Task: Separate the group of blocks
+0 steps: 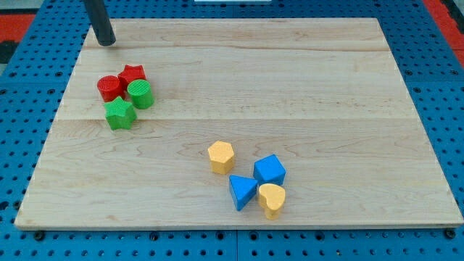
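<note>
Moving at the table (304,80) top-left corner, my tip (107,42), no hand to spread or pinch. Just below, packed touching: red cylinder (109,88), red star (133,74), green cylinder (141,94), green star (119,114). Looser group toward bottom: yellow hexagon (220,156), blue cube (270,170), blue triangle (242,191), yellow heart (272,199).

On the wooden board (304,87), two clusters well apart. At ten o'clock from board centre: red star (133,75), with red cylinder (110,88) touching at its eight o'clock, green cylinder (141,94) touching at five, green star (119,113) at six. At six o'clock from centre: yellow hexagon (220,156), blue cube (270,170) at its four, blue triangle (242,191) at five, yellow heart (272,199) touching beside the triangle at three. At eleven o'clock from the red star, near but apart: my tip (107,42).
</note>
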Motion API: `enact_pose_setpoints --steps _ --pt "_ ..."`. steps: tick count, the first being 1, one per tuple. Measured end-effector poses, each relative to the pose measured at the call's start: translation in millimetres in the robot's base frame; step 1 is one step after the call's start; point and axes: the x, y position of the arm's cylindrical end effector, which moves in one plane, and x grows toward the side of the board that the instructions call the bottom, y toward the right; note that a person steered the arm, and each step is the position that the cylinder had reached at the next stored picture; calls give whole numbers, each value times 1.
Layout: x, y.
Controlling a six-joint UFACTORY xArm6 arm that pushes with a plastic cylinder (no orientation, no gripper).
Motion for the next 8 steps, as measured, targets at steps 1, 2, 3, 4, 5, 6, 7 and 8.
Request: enact_pose_setpoints --steps 1,2,3,4,5,6,7,8 --pt "36 8" --pt "94 44" --pt "147 72" --pt "153 91" --pt "156 101" --pt "127 94" --pt "120 44" --pt "165 40"
